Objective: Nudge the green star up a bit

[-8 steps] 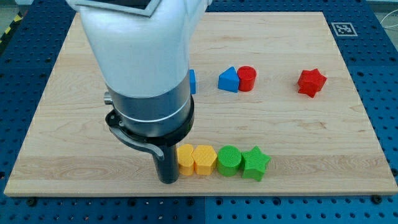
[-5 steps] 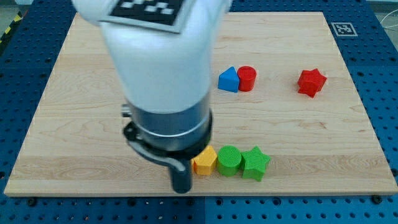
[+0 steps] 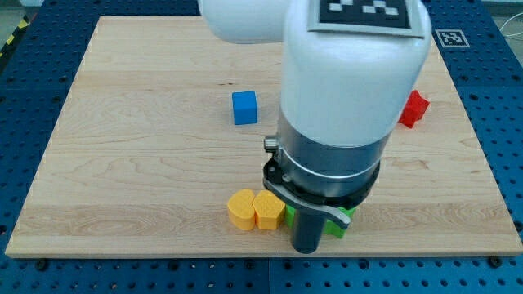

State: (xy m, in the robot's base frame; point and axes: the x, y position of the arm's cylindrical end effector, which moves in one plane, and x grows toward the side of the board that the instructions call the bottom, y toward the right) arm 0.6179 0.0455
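Note:
The green star (image 3: pixel 341 222) lies near the board's bottom edge, right of centre, and is almost wholly hidden behind my arm; only slivers of green show. My tip (image 3: pixel 306 248) rests on the board at the bottom edge, just below and left of the star, in front of the hidden green round block (image 3: pixel 288 217). Two yellow blocks (image 3: pixel 242 209) (image 3: pixel 268 210) sit side by side just left of my tip.
A blue cube (image 3: pixel 244 108) stands above and left of centre. A red star (image 3: pixel 415 109) peeks out at the right behind my arm. The arm's white body (image 3: pixel 351 82) covers the middle right of the board. The board's bottom edge (image 3: pixel 163 256) runs just below my tip.
My arm has swept right along the bottom edge, from left of the yellow blocks to below the green blocks. The blue cube now shows; the blue and red blocks at centre are hidden.

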